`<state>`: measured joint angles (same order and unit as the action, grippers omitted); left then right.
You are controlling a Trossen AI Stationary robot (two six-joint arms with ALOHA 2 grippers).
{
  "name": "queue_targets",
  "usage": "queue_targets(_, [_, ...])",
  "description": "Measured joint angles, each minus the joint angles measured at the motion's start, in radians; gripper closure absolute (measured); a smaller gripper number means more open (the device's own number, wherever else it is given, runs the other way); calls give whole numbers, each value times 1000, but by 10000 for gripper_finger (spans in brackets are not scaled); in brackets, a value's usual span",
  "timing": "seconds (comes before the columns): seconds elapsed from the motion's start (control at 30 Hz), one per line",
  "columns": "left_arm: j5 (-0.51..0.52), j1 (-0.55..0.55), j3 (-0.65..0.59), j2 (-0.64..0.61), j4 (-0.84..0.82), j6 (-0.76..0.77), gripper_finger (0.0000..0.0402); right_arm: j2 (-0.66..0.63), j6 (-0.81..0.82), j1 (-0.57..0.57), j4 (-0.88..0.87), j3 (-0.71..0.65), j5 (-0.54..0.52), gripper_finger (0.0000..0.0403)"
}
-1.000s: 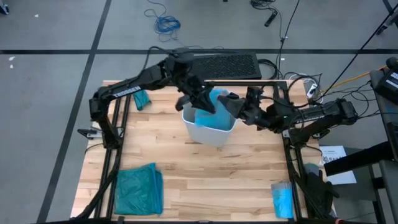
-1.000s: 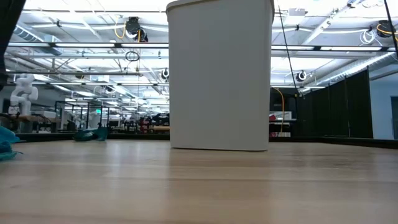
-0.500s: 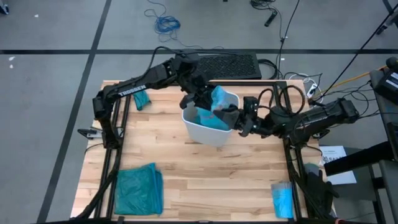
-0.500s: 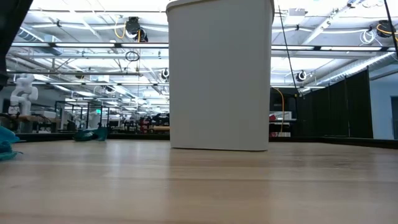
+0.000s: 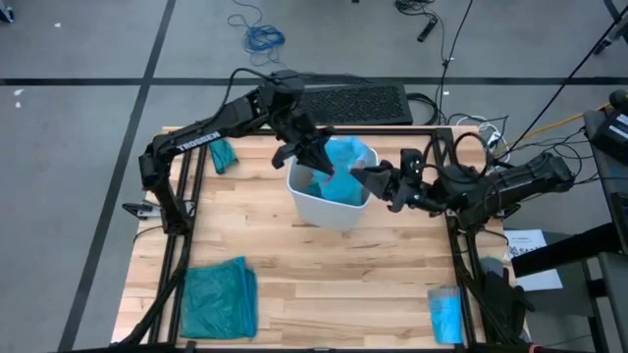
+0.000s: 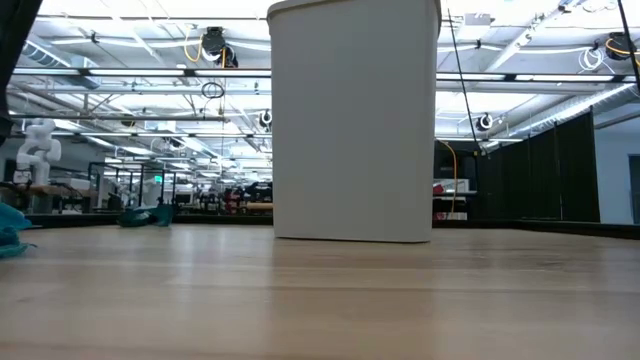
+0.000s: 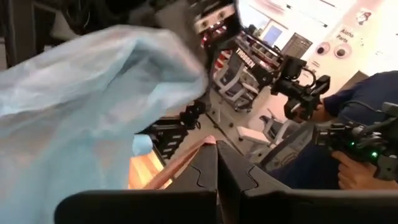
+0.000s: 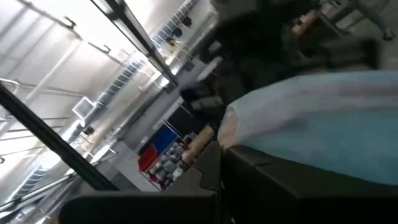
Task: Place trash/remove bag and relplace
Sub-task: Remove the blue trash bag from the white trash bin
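A white bin (image 5: 331, 206) stands toward the far side of the wooden table (image 5: 314, 294), and everything else sits around it. The pale blue bag (image 5: 343, 169) is in the bin, its plastic bunched up above the rim and filling the mouth. The left gripper (image 5: 316, 160) hangs over the bin's left rim, fingers pressed together on a fold of the bag; in the left wrist view the blue film (image 7: 93, 106) billows just past the shut fingertips (image 7: 208, 171). The right gripper (image 5: 365, 176) sits at the bin's right rim, also pinched shut on the bag's edge, and its wrist view shows the blue plastic (image 8: 323, 124) stretched across the dark fingers (image 8: 249, 174). Both arms lean in from opposite sides, so the bag is held between them over the bin. No loose trash can be made out; whether any lies inside the bin cannot be told. A teal-green bag (image 5: 218, 298) lies flat on the table's near left corner, well apart from the bin. A small folded blue packet (image 5: 446, 314) rests at the near right corner, and a small teal item (image 5: 224, 155) lies far left of the bin. From table height the bin's white wall (image 6: 355, 120) stands upright and plain, with neither gripper in sight. A person's sleeve and hand (image 7: 348, 168) show in the room beyond.
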<state>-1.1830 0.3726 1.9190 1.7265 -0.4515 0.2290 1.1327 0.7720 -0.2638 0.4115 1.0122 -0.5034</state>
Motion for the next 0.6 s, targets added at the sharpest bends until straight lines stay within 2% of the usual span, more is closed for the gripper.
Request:
queue_targets(0.27, [10,-8,23,-8,162,53,402,9,27,-6,1,0,-3,403])
queue_targets(0.6, [10,-33,24,17,191,53,402,31,54,-6,7,0,13,403])
